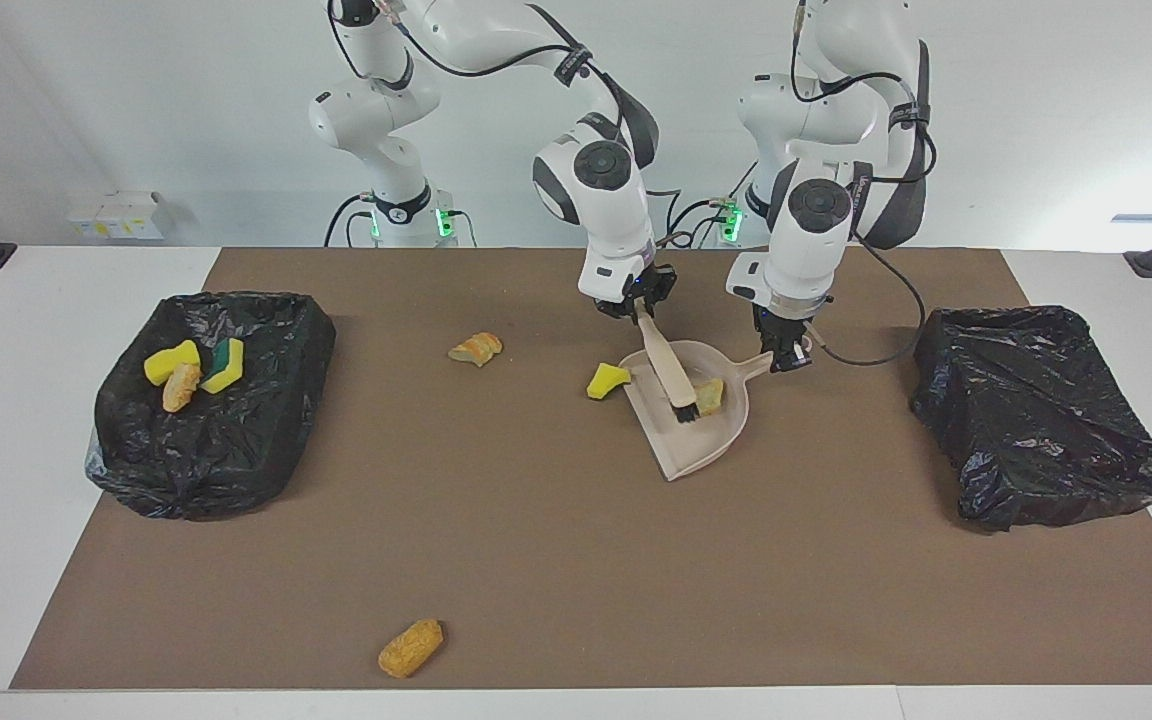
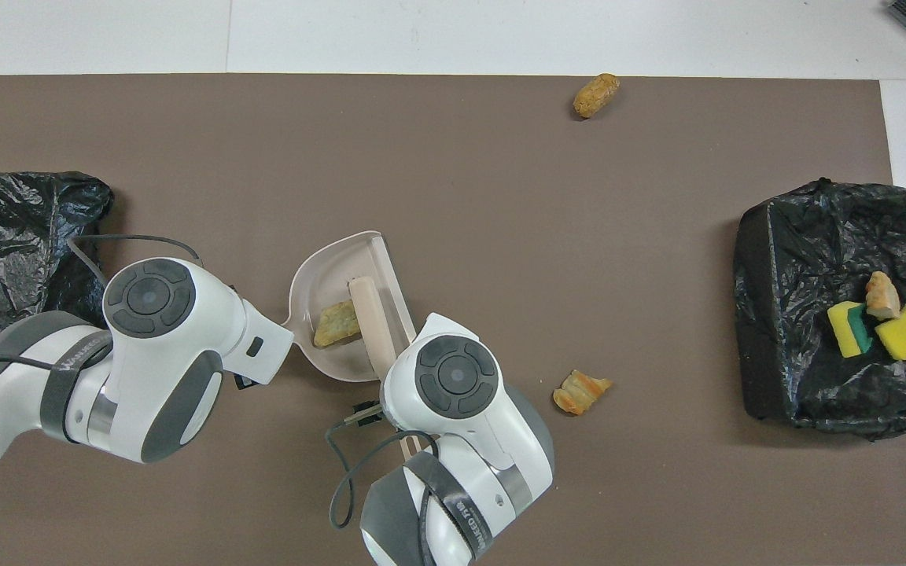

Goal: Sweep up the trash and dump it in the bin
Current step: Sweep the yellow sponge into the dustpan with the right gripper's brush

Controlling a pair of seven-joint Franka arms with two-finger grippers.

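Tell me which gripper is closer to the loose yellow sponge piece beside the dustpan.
Right. The right gripper holds the brush over the dustpan, close to the yellow sponge piece. The left gripper grips the dustpan's handle, toward the left arm's end.
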